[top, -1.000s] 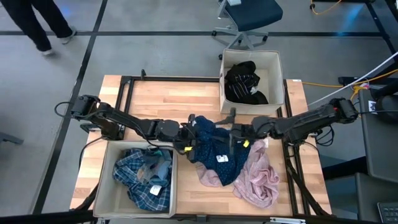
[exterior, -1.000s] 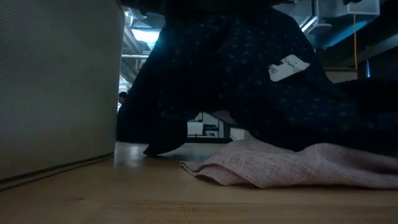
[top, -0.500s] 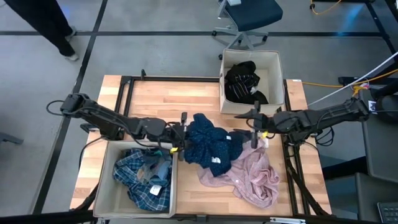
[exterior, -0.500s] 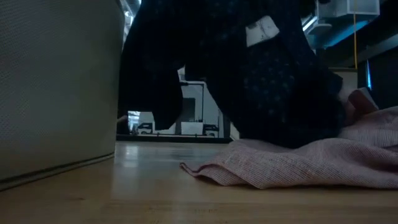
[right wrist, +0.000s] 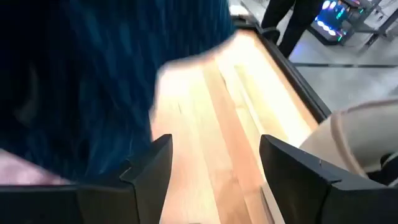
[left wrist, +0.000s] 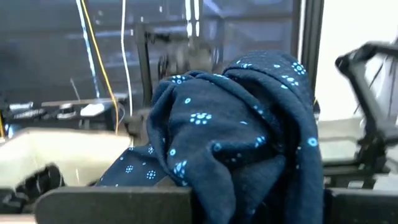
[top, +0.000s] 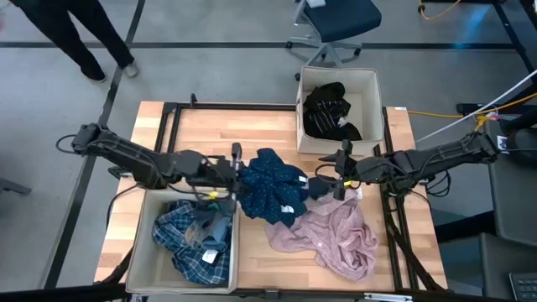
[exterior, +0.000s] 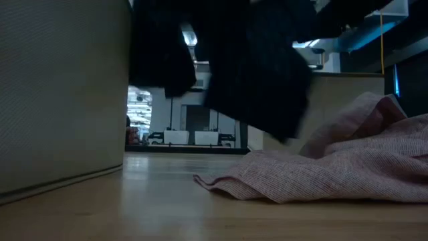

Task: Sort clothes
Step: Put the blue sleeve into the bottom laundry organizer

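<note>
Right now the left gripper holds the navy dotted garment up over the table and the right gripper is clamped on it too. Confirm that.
Partly wrong. The left gripper does hold the navy dotted garment up over the table, but the right gripper is not clamped on it: the right wrist view shows its fingers spread apart with bare wood between them.

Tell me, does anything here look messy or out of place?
Slightly. The pale pink garment lies crumpled on the bare table, outside either fabric box. The navy white-dotted garment hangs bunched from the left gripper; the right gripper is open beside it.
</note>
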Motion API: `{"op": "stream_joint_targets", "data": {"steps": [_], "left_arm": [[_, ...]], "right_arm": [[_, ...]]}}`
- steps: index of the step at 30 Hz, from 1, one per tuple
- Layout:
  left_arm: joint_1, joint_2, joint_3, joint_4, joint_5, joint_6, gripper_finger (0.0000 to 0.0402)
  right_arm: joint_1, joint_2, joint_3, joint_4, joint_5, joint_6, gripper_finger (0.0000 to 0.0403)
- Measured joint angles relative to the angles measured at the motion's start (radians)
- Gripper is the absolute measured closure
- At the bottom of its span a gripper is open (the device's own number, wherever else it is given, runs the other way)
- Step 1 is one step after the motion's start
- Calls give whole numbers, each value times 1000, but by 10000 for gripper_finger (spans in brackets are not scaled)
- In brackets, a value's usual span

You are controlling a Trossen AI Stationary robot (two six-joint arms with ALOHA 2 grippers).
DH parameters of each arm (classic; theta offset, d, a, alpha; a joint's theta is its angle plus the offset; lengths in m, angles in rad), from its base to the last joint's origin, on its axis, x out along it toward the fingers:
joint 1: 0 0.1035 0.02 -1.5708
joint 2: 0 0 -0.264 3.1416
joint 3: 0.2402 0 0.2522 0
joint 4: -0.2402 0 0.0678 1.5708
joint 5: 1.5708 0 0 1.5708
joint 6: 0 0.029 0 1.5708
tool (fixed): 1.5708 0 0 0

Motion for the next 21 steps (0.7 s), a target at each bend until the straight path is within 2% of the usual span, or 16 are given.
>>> {"op": "stream_joint_targets", "data": {"steps": [10,21], "left_arm": [[-41,-187,0,-5,-1,26,353],[-111,-472,0,-28,-1,-30,345]], "right_arm": [[0,0,-77,64,30,30,159],[0,0,-97,108,25,40,159]]}}
